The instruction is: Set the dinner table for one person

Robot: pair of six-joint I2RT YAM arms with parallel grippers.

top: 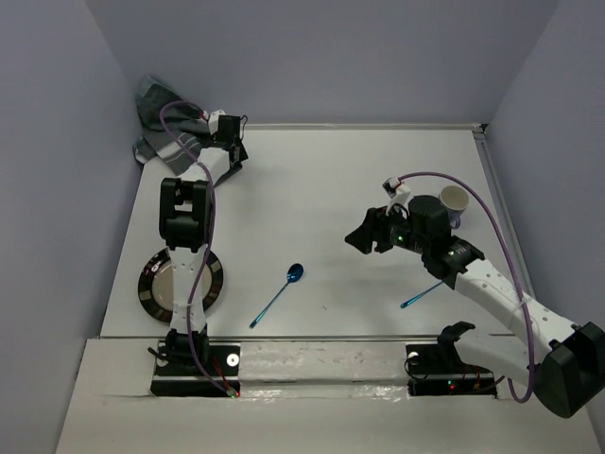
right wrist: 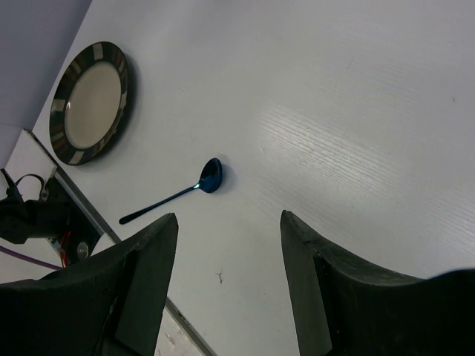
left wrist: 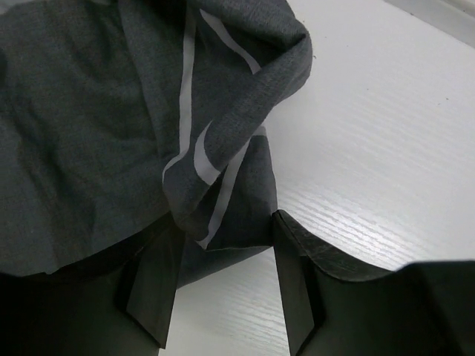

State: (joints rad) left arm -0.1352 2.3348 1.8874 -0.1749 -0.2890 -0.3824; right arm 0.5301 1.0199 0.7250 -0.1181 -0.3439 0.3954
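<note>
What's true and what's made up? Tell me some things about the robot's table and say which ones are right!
1. The blue spoon lies on the dinner table between the two arms. True.
2. The right hand is holding the cup. False: that hand is open and empty, and the cup stands behind its arm.
3. The striped placemat is spread out flat. False: it is bunched up in the far left corner.
4. The left hand is open around a fold of the placemat. True.
5. The plate is full of food. False: it is empty.
</note>
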